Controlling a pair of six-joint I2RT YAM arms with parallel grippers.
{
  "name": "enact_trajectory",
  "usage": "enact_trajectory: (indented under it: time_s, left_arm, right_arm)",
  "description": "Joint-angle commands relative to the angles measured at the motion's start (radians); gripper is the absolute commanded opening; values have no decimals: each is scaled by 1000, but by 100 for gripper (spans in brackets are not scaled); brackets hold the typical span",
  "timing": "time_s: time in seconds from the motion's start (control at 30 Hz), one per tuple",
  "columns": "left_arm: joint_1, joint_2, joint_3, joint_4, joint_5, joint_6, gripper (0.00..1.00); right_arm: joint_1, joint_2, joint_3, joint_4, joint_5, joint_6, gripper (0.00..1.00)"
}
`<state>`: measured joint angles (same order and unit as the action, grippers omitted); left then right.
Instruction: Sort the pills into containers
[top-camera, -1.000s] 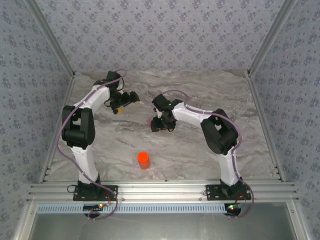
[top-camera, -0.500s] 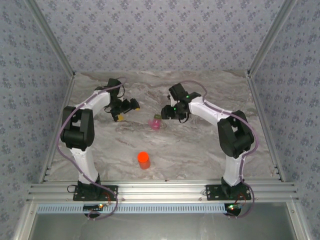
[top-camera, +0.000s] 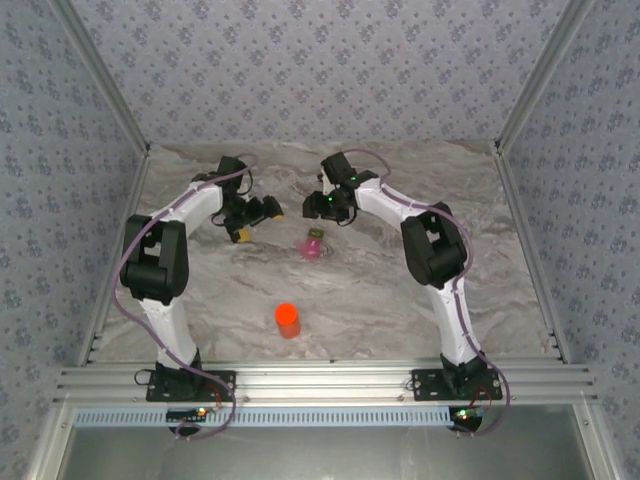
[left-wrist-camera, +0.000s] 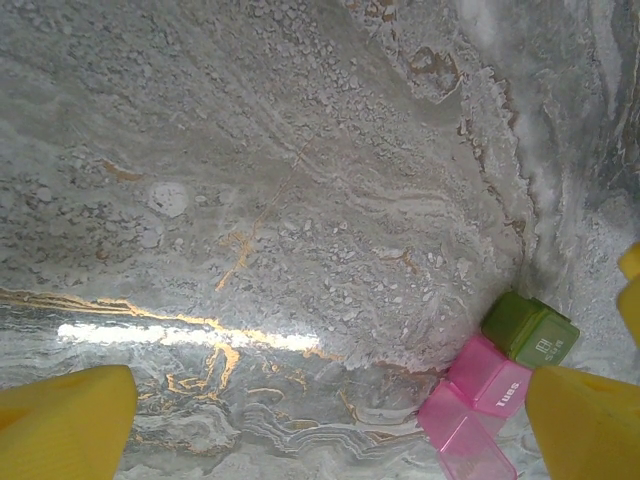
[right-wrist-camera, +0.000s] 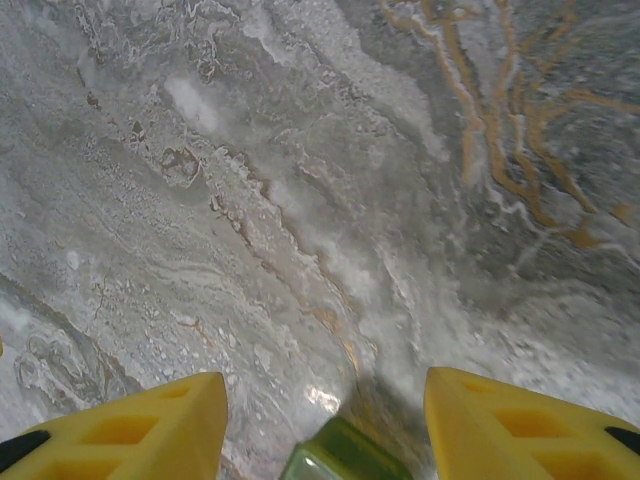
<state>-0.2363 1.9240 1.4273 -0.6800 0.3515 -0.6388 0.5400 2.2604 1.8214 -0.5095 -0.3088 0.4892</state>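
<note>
One marble-patterned table (top-camera: 380, 300) carries two robot arms, the left arm (top-camera: 155, 260) and the right arm (top-camera: 432, 250). Each ends in one gripper, making two: the left gripper (top-camera: 257, 219) and the right gripper (top-camera: 322, 207). Also on the surface are one orange-red bottle (top-camera: 288, 319) and one small pill box (top-camera: 311, 246). Seen from the left wrist, the box has three joined compartments: two pink compartments (left-wrist-camera: 488, 377) and one olive-green compartment (left-wrist-camera: 530, 331).

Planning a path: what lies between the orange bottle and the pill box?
Nothing; the top view shows bare table between bottle and box.
</note>
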Motion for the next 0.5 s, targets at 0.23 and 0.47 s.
enact_trajectory:
  time_s: [0.23, 0.47]
  left_arm:
    - [-3, -8, 40, -4, 6, -7, 100]
    - [-3, -10, 35, -4, 7, -5, 100]
  right_arm:
    - [19, 13, -4, -42, -30, -9, 45]
    - [20, -60, -127, 4, -48, -10, 35]
